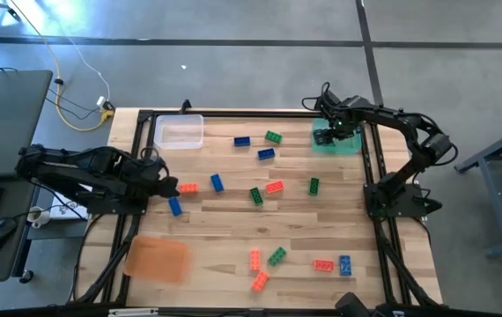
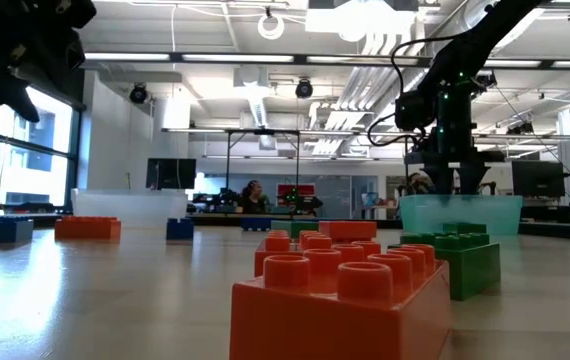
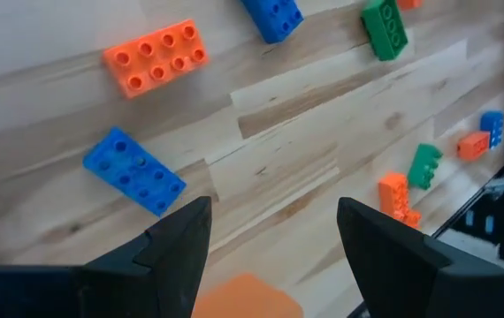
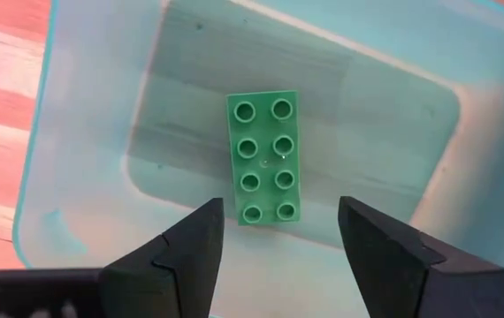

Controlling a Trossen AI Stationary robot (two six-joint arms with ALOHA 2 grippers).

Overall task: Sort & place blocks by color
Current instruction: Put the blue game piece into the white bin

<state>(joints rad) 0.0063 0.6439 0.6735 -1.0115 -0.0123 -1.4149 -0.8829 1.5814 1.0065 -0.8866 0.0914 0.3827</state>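
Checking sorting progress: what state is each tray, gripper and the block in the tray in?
Green tray: holds one green block.
Green block: flat, studs up, released.
Clear tray: empty.
Orange tray: empty.
Right gripper: open above the green tray.
Left gripper: open, empty, above the table.

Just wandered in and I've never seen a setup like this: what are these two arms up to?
They're sorting toy blocks by colour. The right end effector hangs open over the green tray, with one green block lying inside it. The left end effector, also open, hovers at the table's left side near a blue block and an orange block. Many blocks lie scattered; the orange tray looks empty.
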